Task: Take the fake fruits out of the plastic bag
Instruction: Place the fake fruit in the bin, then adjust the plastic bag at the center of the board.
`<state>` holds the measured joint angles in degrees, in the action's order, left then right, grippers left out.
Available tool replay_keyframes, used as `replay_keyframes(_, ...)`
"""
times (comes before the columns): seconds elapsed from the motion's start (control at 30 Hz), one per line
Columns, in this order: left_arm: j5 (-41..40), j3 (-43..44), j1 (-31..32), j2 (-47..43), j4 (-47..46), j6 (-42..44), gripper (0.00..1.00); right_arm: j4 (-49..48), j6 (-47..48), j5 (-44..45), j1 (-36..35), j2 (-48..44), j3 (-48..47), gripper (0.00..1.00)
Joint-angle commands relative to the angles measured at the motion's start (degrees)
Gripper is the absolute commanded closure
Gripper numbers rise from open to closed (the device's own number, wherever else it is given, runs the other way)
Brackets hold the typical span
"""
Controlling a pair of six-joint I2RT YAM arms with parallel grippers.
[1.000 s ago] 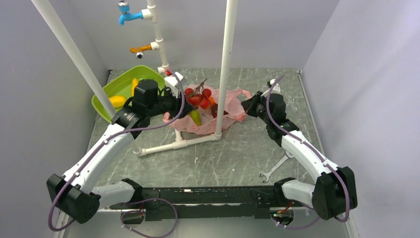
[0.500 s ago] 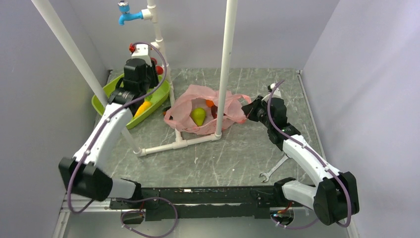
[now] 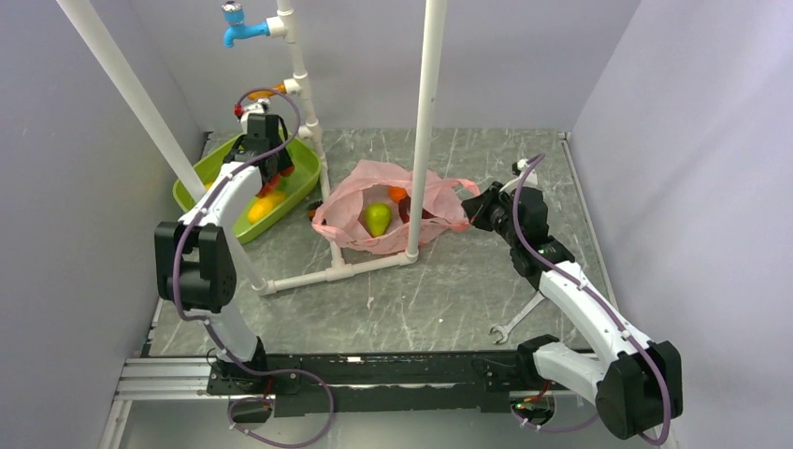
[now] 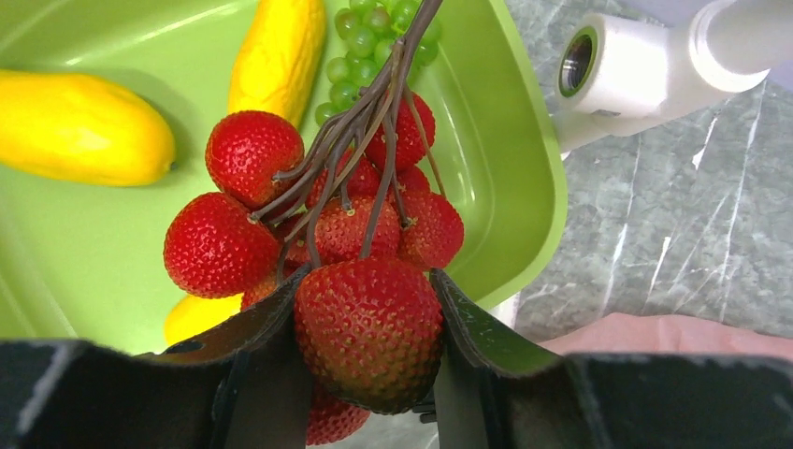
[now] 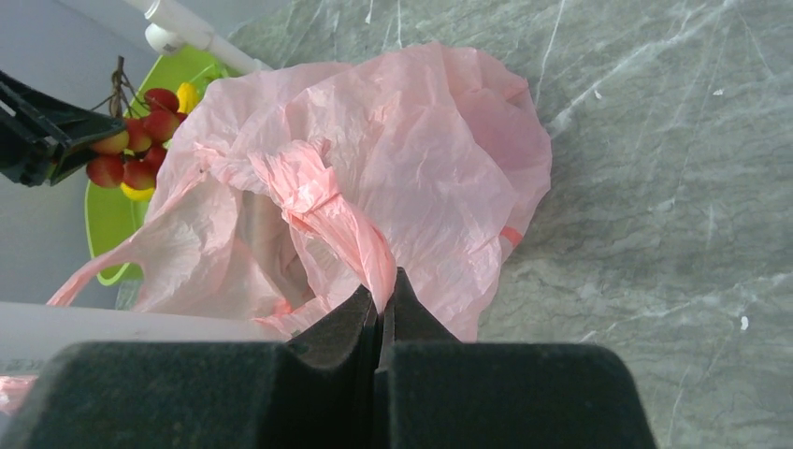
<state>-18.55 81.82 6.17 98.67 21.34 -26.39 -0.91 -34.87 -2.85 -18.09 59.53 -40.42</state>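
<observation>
My left gripper [image 4: 367,281] is shut on one berry of a bunch of red fake strawberries [image 4: 369,327] on a brown stem and holds it over the green basin [image 4: 505,140]. It also shows in the top view [image 3: 269,166], over the basin [image 3: 210,168]. A yellow oval mango [image 4: 84,126] lies in the basin. My right gripper [image 5: 383,281] is shut on a twisted fold of the pink plastic bag [image 5: 421,168], at the bag's right side in the top view [image 3: 470,213]. The bag [image 3: 346,201] lies open with a green pear-like fruit [image 3: 377,220] and an orange piece [image 3: 398,194] inside.
A slimmer yellow piece [image 4: 281,51] and green grapes [image 4: 360,47] lie in the basin. A white pipe frame [image 3: 421,140] stands over the bag, one post right at its mouth. A wrench [image 3: 519,318] lies at the front right. Blue [image 3: 238,28] and orange [image 3: 266,92] taps are at the back.
My left arm has carried the strawberry bunch from above the bag leftward and back to over the green basin. My right gripper has kept its hold on the bag.
</observation>
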Motion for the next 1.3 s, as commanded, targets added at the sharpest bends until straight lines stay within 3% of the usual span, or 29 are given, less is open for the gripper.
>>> replay_keyframes(0.0, 4.13, 3.00, -1.11, 2.59, -2.38, -5.20, 1.00, 0.63, 0.86, 1.75, 0.05, -2.08, 0.33, 1.00)
replay_keyframes(0.13, 11.77, 3.56, -2.29, 6.19, -4.85, -4.49, 0.99, 0.64, 0.81, 1.50, 0.02, -2.08, 0.11, 1.00)
replay_keyframes(0.27, 15.33, 7.49, -3.73, 10.61, -1.15, -3.84, 0.70, 0.64, 0.54, 1.13, 0.06, -2.13, -0.18, 1.00)
replay_keyframes(0.5, 16.46, 2.88, -4.50, 6.16, -2.69, -4.92, 0.40, 0.18, 0.32, 1.10, 0.07, -1.82, 0.14, 1.00)
replay_keyframes(0.8, 26.00, -3.43, -4.42, -3.15, -3.28, -6.63, 0.34, -0.67, 1.59, -1.12, 0.07, 0.33, -0.21, 1.00)
replay_keyframes(0.9, 34.34, -6.34, -4.49, -6.40, -5.63, -6.80, 0.35, -0.31, 2.73, -2.49, 0.06, 1.19, -0.42, 1.00)
replay_keyframes(1.1, 58.70, -10.05, -1.82, -8.76, -12.63, -4.91, 0.33, 0.59, 6.11, -5.04, 0.03, 2.52, -0.45, 1.00)
replay_keyframes(1.27, 60.84, -9.63, 5.37, -13.01, -10.16, 2.91, 0.36, 3.81, 10.24, -4.91, 0.06, 3.03, -1.75, 1.00)
